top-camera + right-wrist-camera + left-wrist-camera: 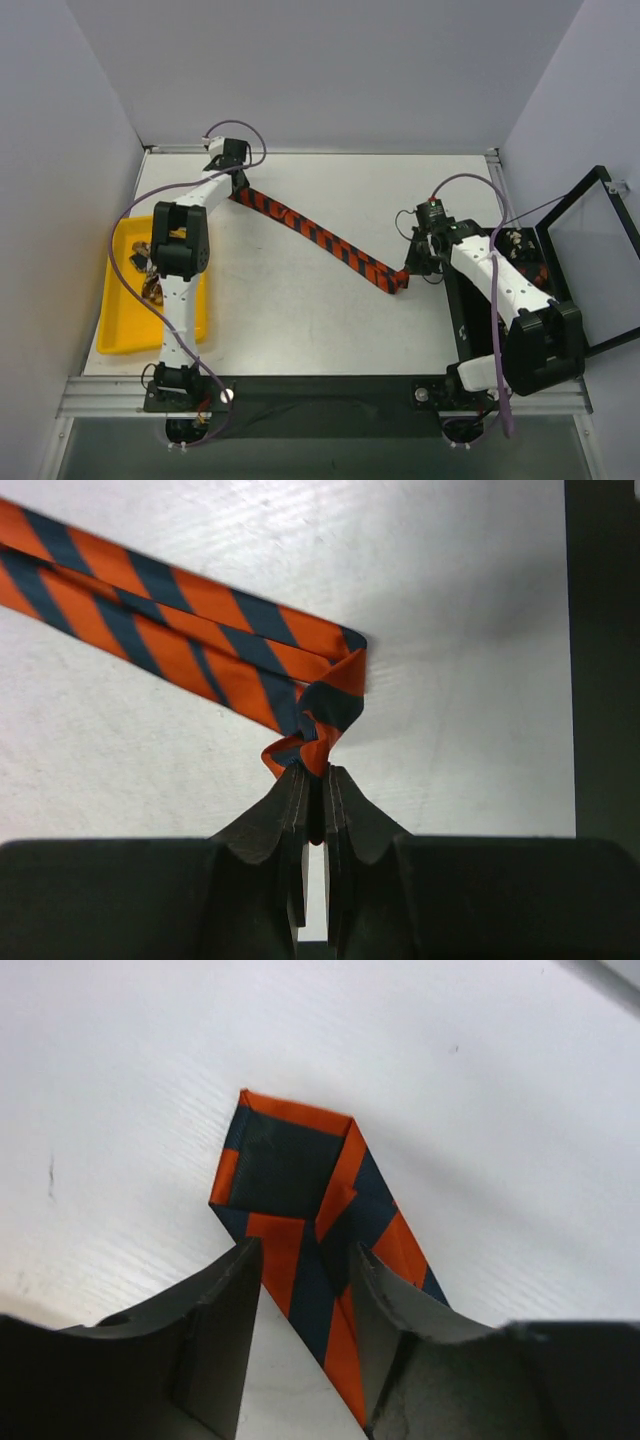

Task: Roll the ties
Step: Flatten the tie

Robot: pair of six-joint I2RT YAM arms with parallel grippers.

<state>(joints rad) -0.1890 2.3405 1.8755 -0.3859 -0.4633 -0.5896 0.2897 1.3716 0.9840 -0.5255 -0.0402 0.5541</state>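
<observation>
1. Red-orange and black diagonally striped fabric necktie [310,232] is laid out long on the white table [300,340], off the yellow plastic tray [120,335] at the left edge
2. Long axis: a diagonal from the far-left corner down to the right-middle of the table, slightly slack, with no twist seen from overhead
3. Left gripper [305,1255]: jaws set at a middling width, one finger at an edge of the tie's far-left end and the other over its middle. Only one edge of the fabric looks touched, but whether it is actually pinched cannot be told
4. In the left wrist view the tip of the tie is seen lying flat, back side up, with its dark lining showing just beyond the fingertips. This is judged to be the tie's unrolled end, nothing more
5. Right gripper [315,775]: jaws closed tight on a bunched bit of fabric at the tie's other end, which is lifted slightly off the table there
6. Key relation: the flat, unrolled end lies at the left gripper, and the whole unrolled length runs away from it towards the right gripper. Any roll has to travel along that diagonal, left end to right end
7. The left arm is nearer the flat end, so the turning is judged to fall to it. The right arm is placed to keep the length straight
8. Risk: with loose fabric at the left end, a fold could spring open when turned
9. Dark patterned items are seen in the tray, too small to identify
</observation>
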